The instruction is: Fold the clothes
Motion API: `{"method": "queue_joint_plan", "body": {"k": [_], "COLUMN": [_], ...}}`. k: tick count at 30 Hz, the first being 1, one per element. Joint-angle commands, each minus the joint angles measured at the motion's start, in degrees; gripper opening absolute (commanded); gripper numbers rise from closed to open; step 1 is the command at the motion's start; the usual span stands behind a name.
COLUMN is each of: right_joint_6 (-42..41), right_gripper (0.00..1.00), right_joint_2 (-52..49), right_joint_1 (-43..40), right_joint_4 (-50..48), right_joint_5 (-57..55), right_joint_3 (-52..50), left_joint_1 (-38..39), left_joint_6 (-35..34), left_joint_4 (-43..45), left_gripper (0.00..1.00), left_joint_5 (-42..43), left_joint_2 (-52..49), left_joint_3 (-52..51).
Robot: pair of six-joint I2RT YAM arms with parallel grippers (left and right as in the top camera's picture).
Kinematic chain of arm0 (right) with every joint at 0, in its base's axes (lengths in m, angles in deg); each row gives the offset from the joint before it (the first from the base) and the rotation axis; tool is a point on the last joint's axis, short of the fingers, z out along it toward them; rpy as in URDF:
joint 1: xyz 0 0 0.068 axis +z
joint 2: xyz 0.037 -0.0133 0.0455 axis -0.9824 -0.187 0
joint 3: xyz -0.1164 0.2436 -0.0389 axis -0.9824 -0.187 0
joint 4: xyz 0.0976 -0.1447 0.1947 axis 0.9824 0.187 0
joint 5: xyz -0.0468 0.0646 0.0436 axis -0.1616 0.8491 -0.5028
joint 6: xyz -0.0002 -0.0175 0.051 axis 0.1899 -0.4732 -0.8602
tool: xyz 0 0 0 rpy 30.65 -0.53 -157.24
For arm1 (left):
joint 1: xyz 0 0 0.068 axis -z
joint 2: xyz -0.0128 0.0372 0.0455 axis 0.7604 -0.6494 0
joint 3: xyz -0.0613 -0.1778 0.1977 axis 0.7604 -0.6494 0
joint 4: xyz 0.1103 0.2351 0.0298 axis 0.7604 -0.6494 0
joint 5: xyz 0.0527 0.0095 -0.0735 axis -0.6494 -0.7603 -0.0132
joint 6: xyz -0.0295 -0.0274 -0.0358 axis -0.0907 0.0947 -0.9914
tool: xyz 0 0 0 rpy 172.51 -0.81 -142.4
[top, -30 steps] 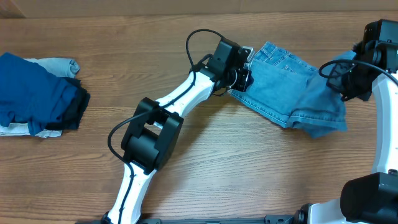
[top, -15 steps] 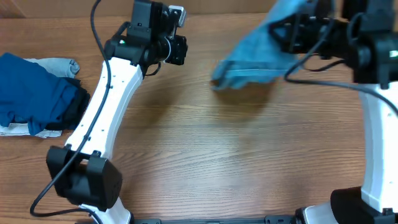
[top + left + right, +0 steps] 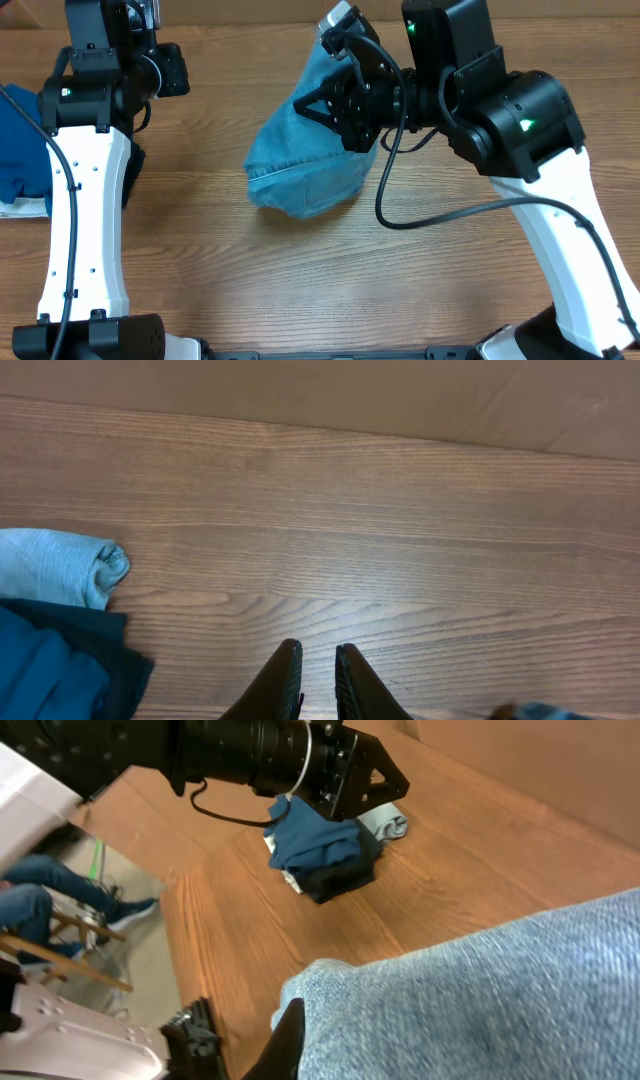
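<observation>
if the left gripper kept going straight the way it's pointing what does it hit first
Probably the bare table: the left gripper looks aimed at open wood. The folded pile lies off to one side of that line. Depth is hard to judge from here.

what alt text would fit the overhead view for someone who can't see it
The right gripper holds up a bunched pair of light-blue denim jeans over the middle of a brown wooden table. The left gripper sits at the picture's upper left, near a pile of folded dark-blue and pale garments partly hidden by its white arm.
</observation>
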Motion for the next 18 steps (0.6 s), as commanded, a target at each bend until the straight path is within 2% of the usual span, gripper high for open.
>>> {"method": "queue_joint_plan", "body": {"k": [1, 6, 11, 14, 15, 18], "right_joint_6": [-2.14, -3.85, -3.78, 1.31, 8.87, 18.23], "right_gripper": [0.04, 0.04, 0.04, 0.04, 0.04, 0.04], "right_joint_2": [-3.72, -8.17, -8.44, -8.98, -9.9, -11.93], "right_joint_1": [0.04, 1.51, 1.05, -1.01, -3.37, -6.29], "right_joint_4": [-7.19, -26.82, -35.63, -23.69, -8.07, 10.34], "right_joint_5": [6.56, 18.91, 32.54, 30.56, 21.16, 0.28], "right_joint_3": [2.05, 2.05, 2.05, 2.03, 2.01, -0.57], "left_joint_1": [-0.63, -4.81, -6.36, -6.29, -6.29, -6.29], "left_joint_6": [-0.15, -0.17, -0.17, -0.17, -0.15, 0.5], "left_joint_4": [0.04, -0.46, -0.09, -0.74, -1.64, -2.14], "left_gripper": [0.17, 0.16, 0.17, 0.17, 0.16, 0.16], "left_joint_5": [-2.51, -2.05, 0.33, 0.37, 0.33, 0.39], "left_joint_2": [0.87, 1.16, 1.18, 1.18, 1.18, 1.18], "left_joint_3": [0.37, 0.37, 0.37, 0.37, 0.37, 0.37]}}
